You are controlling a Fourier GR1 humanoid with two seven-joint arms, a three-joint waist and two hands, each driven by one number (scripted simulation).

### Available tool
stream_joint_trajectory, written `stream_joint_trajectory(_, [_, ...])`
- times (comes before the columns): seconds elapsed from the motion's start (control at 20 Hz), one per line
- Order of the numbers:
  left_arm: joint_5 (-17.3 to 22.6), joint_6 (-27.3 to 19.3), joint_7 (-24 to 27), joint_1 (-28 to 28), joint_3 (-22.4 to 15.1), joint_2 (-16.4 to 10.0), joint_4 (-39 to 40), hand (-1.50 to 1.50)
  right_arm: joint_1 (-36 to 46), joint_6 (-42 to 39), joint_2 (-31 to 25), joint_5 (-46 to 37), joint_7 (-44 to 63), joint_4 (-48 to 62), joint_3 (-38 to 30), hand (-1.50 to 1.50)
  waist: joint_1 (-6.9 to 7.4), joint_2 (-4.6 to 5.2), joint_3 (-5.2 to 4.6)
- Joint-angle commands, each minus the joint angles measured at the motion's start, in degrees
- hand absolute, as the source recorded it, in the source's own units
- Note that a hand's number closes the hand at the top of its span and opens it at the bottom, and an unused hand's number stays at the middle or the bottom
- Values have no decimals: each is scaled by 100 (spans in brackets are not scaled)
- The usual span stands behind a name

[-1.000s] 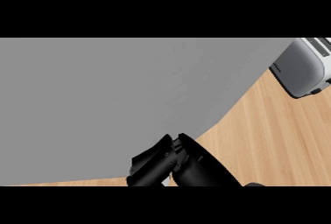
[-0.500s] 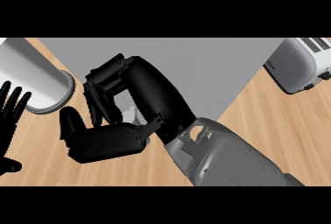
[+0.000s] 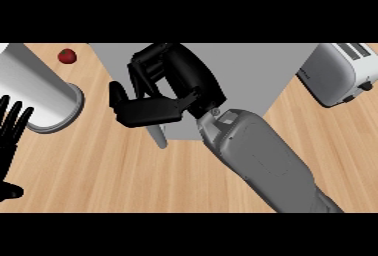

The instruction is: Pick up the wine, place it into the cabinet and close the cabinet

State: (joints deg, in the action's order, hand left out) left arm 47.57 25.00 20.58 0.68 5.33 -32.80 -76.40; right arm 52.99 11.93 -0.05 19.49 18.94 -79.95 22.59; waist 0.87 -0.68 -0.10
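At the left edge of the frame the left hand (image 3: 9, 135) rests open, its fingers straight and spread, pointing up over the wooden counter (image 3: 111, 175). Just to its right, in the upper left, a large white cylinder (image 3: 33, 85) lies tilted, its rimmed end facing lower right. A small red round thing (image 3: 67, 55) sits near the top edge just beyond it. A flat grey cabinet door (image 3: 258, 75) fills the upper middle of the frame, its lower edge running from left of center up toward the right. The right hand (image 3: 173, 75) is over the left part of that door, its fingers bent inward toward the thumb and no object showing inside the curl. A slim grey bar (image 3: 159, 136) pokes down from just under the thumb, onto the wood; whether the hand grips it cannot be told. The grey right forearm (image 3: 258, 160) runs from the wrist at center down to the lower right edge. A silver toaster (image 3: 341, 72) stands in the upper right corner, apart from the door. The wine cannot be made out anywhere in this view.
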Motion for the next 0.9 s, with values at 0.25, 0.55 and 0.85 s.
stream_joint_trajectory(0.25, [-18, 303, 26, -149, 111, 64, -6, -150, 195, -605, -438, -129, -517, 1101, -662, 150, 30, 91, 5])
stream_joint_trajectory(0.55, [-19, 94, -170, -29, 26, 144, -204, -150, 80, -739, -599, -243, -916, 1319, -755, 150, 54, 97, 9])
stream_joint_trajectory(0.85, [-11, 17, -274, 226, -3, 178, -241, -150, -10, -960, -703, -174, -1124, 1472, -858, 150, 37, 117, 11])
